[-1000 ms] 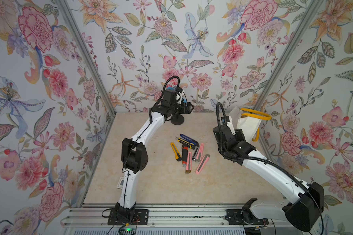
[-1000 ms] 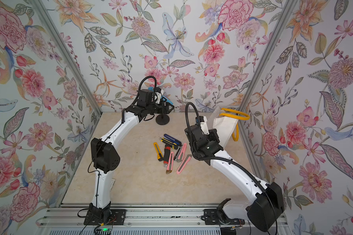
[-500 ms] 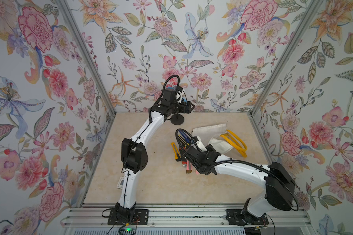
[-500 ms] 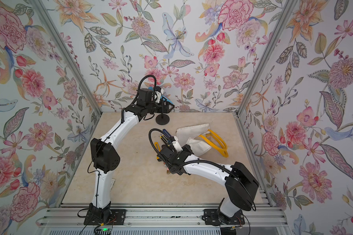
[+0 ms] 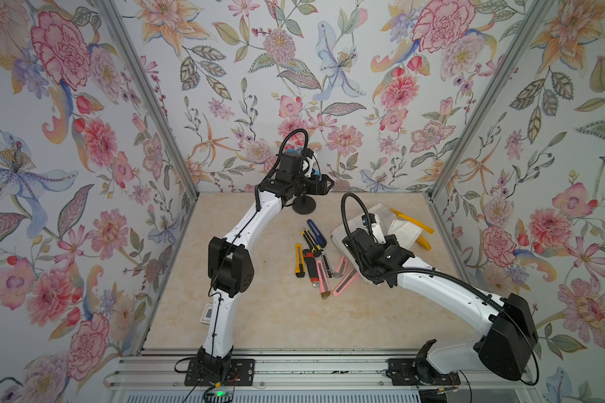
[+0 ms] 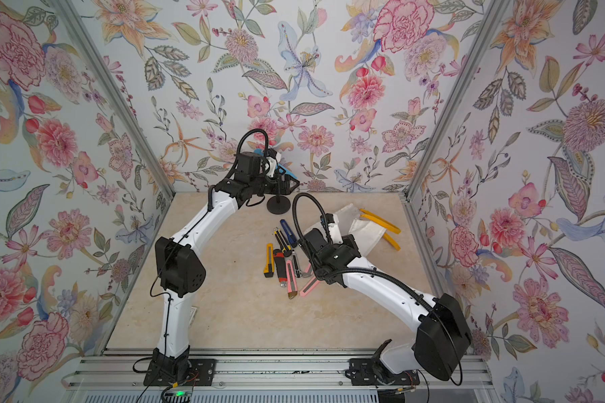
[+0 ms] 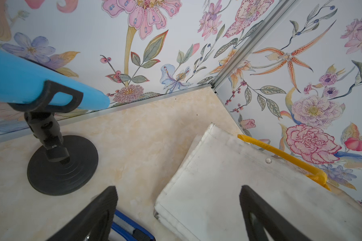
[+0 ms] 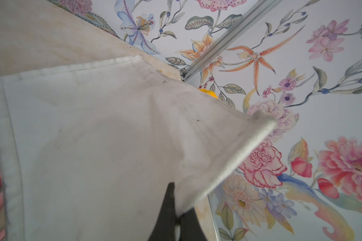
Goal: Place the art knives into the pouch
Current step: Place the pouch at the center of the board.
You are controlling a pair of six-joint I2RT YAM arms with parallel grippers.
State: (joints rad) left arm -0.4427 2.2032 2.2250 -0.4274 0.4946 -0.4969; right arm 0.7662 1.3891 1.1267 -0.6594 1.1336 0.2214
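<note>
Presently the pouch (image 5: 403, 227) (image 6: 367, 226) is recorded at about 2 o'clock on the table (image 5: 259, 314), the clock being read from both top views with 12 at the rear wall. Its yellow handles (image 5: 411, 221) are turned toward 3 o'clock.

In the right wrist view the right gripper (image 8: 176, 198) is seen closed, with an edge of the pouch fabric pinched between its black fingers. That edge is raised off the table, while the rest of the bag lies flat.

The left gripper (image 7: 178, 187) (image 5: 323, 183) is held at 12 o'clock near the rear wall, its jaws spread wide and nothing between them. It is placed beside a black stand (image 5: 304, 206) that carries a blue cylinder (image 7: 29, 83).

The art knives (image 5: 310, 267) are noted in a loose cluster at the table's centre, at 9 o'clock from the pouch and outside it. A blue knife (image 5: 316, 233) lies rearmost and a yellow knife (image 5: 298, 261) leftmost. Two pink knives (image 5: 344, 284) lie nearest the pouch's edge. Contact between them and the fabric cannot be judged.
</note>
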